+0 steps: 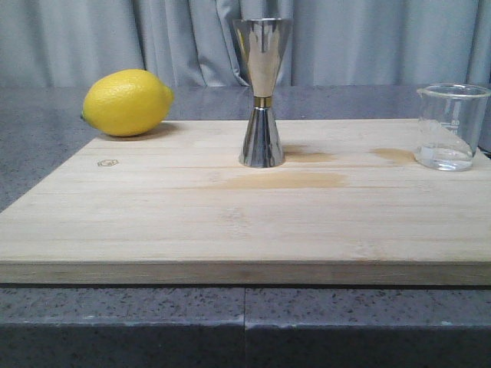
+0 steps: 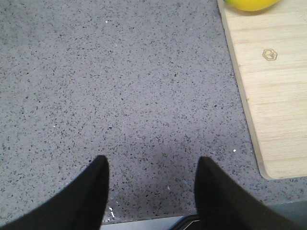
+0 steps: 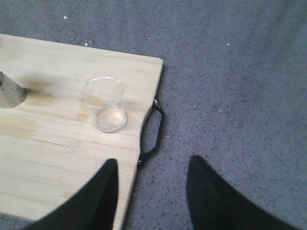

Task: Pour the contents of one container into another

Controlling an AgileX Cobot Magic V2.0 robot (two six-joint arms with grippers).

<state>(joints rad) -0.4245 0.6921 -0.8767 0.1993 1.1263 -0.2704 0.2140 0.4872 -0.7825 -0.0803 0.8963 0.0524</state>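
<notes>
The glass beaker [image 1: 451, 126] is standing at the board's [image 1: 192, 222] right edge, likely slippery and fragile; gripping mid-wall seems safest. Both grippers [image 2: 151, 184] [image 3: 152, 184] are hovering over the bench, jaws wide, empty.

one glass beaker [image 1: 451, 126] stands on the board, and one steel jigger [image 1: 261, 92]. there is one lemon [image 1: 126, 102], one wooden cutting board [image 1: 192, 222] with one small logo [image 1: 107, 162] stamped on it and one dark handle loop [image 3: 154, 129] at its edge. two grippers show, the left gripper [image 2: 151, 189] and the right gripper [image 3: 152, 191], each with two dark fingers.
</notes>
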